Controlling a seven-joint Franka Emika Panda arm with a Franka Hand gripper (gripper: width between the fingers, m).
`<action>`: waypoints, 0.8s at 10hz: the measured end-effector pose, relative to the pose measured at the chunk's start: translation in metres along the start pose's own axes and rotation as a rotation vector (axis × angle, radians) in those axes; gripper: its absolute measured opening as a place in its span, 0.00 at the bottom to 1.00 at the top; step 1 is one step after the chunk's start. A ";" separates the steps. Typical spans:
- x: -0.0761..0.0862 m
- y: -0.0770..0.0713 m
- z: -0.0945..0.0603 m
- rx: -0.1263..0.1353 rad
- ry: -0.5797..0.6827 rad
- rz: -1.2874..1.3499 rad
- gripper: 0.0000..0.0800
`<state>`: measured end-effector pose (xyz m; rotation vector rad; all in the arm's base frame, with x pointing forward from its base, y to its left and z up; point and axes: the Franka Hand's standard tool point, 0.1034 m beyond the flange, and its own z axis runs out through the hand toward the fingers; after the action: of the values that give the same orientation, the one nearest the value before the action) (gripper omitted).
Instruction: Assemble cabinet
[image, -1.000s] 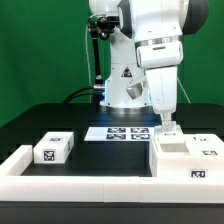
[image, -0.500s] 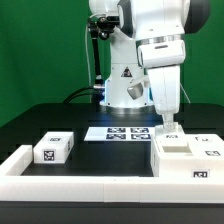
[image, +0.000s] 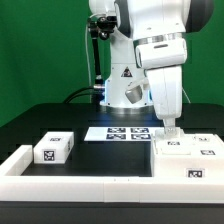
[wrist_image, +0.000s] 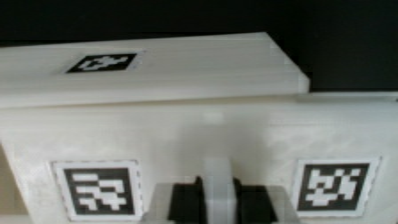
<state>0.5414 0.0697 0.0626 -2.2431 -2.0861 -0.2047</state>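
The cabinet (image: 190, 165), a large white boxy case with black-and-white tags, stands at the exterior view's right. My gripper (image: 169, 130) comes straight down onto its top far edge. In the wrist view my gripper (wrist_image: 214, 203) has its dark fingers (wrist_image: 178, 205) close together on the thin white grip of a tagged panel, between two tags. Another white tagged face (wrist_image: 160, 70) lies beyond; I cannot tell whether it is a separate piece. A small white tagged drawer block (image: 52, 150) lies apart at the exterior view's left.
The marker board (image: 125, 132) lies flat in front of the robot's base. A low white border rail (image: 70, 186) runs along the front and left of the black table. A green wall stands behind.
The tagged panel has slid with my gripper: the open recess on the cabinet's top no longer shows and a flat tagged face shows instead. My gripper has moved slightly to the exterior view's right.
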 end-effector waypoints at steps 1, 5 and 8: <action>0.000 0.000 0.000 0.000 0.000 0.000 0.08; 0.000 0.024 0.000 -0.013 0.014 -0.023 0.08; 0.004 0.043 0.003 0.020 0.022 -0.031 0.08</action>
<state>0.5843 0.0708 0.0614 -2.1892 -2.1036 -0.2083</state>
